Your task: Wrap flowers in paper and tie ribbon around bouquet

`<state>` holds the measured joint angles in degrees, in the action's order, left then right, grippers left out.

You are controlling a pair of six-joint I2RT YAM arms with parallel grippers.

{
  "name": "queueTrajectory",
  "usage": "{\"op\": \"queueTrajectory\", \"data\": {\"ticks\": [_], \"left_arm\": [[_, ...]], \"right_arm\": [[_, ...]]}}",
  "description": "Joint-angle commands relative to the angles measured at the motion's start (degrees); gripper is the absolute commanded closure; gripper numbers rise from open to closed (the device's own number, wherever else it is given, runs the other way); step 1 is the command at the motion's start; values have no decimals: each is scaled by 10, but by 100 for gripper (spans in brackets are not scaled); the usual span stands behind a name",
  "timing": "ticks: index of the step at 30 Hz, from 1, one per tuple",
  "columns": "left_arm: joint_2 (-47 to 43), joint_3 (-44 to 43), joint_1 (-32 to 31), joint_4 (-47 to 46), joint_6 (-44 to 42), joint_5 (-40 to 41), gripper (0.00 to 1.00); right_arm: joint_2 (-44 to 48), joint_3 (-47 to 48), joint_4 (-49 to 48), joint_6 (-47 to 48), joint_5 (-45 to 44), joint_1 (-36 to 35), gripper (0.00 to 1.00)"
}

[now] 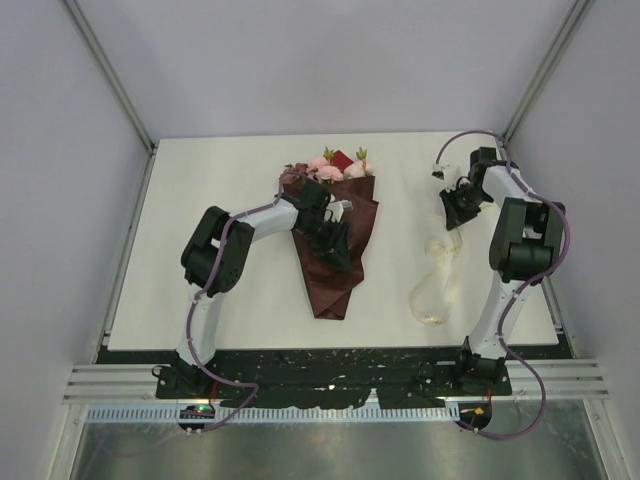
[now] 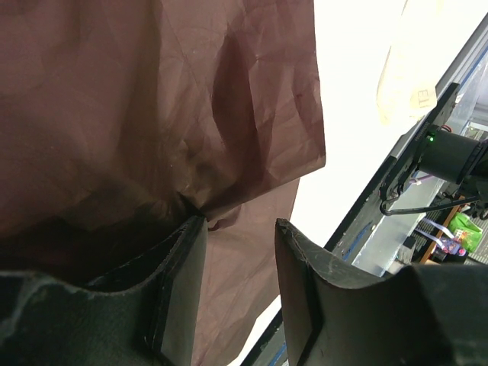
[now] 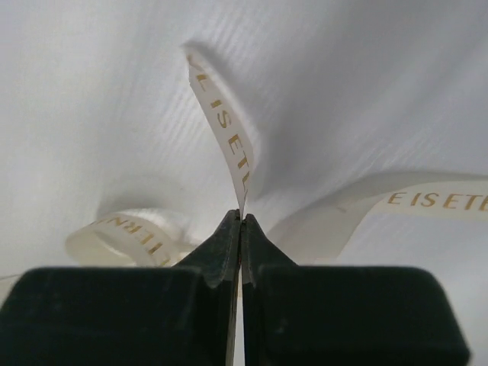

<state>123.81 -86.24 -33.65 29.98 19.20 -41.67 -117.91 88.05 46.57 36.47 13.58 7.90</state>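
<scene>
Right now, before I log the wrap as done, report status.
Right gripper shut on ribbon. Left gripper open against wrapped bouquet. Ribbon not yet around it; nothing seen between.

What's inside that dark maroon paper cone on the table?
The dark maroon paper cone shows pink blooms and green leaves poking from its wide end. Anything deeper inside is hidden by the paper.

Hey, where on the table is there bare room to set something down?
Bare: the table left of the left arm, and the lane between bouquet and ribbon. Crowded: mid-table, where the left gripper sits on the bouquet, and the right side, where the right gripper pinches the ribbon.
</scene>
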Motion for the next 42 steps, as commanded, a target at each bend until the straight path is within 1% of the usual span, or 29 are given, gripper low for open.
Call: {"op": "queueTrajectory", "data": {"ticks": [1, 2, 3, 4, 5, 6, 7, 8, 9, 12, 13, 14, 15, 16, 17, 18, 19, 20, 21, 22, 24, 25, 28, 29, 32, 34, 37, 40, 42], "left_arm": [[23, -3, 3, 3, -13, 36, 55], [23, -3, 5, 3, -13, 36, 55], [24, -4, 8, 3, -13, 35, 55], [25, -5, 9, 1, -12, 34, 55], [26, -6, 9, 1, -12, 33, 56], [27, -7, 10, 1, -12, 29, 57], [28, -8, 10, 0, -11, 28, 57], [28, -8, 10, 1, -12, 28, 57], [28, -8, 10, 0, -10, 27, 57], [27, -8, 10, 0, -10, 26, 58], [25, -7, 10, 0, -10, 26, 58], [23, -6, 10, 0, -11, 26, 58], [22, -5, 10, 1, -11, 26, 58], [22, -4, 10, 2, -12, 26, 58], [21, -2, 10, 1, -13, 26, 58], [21, -2, 10, 0, -12, 26, 58], [21, -1, 11, -2, -10, 26, 58], [21, -1, 10, -2, -9, 25, 58], [21, 0, 10, -3, -8, 25, 58], [21, 1, 11, -5, -7, 24, 58], [23, -2, 10, -5, -6, 23, 58], [24, -3, 11, -4, -6, 22, 58], [24, -6, 10, -1, -11, 23, 58], [23, -7, 10, 0, -12, 22, 58], [25, -7, 10, -2, -10, 24, 58], [26, -7, 11, -4, -7, 21, 58], [26, -6, 10, -7, -8, 21, 58], [29, -10, 10, -6, -10, 16, 58], [30, -11, 10, -7, -11, 13, 59]], "right_arm": [[128, 29, 97, 17, 176, 1, 94], [178, 20, 116, 16, 251, -1, 94], [207, 5, 147, 16, 279, -13, 94], [251, -3, 163, 12, 326, -22, 94], [267, -24, 191, 8, 348, -46, 95], [301, -37, 198, -6, 381, -73, 94], [315, -71, 202, -16, 401, -79, 94], [342, -88, 200, -38, 432, -122, 94], [368, -124, 183, -62, 445, -139, 94], [402, -183, 144, -90, 452, -229, 94], [412, -203, 125, -99, 444, -245, 72], [412, -208, 116, -102, 443, -256, 51], [406, -206, 107, -115, 438, -255, 30], [398, -199, 84, -133, 437, -237, 24], [379, -195, 65, -171, 443, -225, 16], [371, -192, 12, -206, 443, -199, 15], [346, -192, -9, -260, 445, -187, 16], [335, -197, -70, -289, 436, -166, 17], [314, -204, -101, -362, 403, -160, 18], [302, -216, -164, -390, 400, -149, 18], [248, -222, -238, -490, 343, -150, 19], [232, -223, -265, -508, 344, -150, 19], [151, -199, -311, -567, 306, -152, 19], [138, -199, -324, -576, 305, -154, 19], [89, -218, -417, -630, 308, -156, 17], [60, -222, -455, -652, 305, -160, 17], [25, -223, -533, -692, 309, -162, 21], [-21, -217, -584, -739, 322, -170, 27], [-41, -220, -622, -774, 326, -178, 28]]}}
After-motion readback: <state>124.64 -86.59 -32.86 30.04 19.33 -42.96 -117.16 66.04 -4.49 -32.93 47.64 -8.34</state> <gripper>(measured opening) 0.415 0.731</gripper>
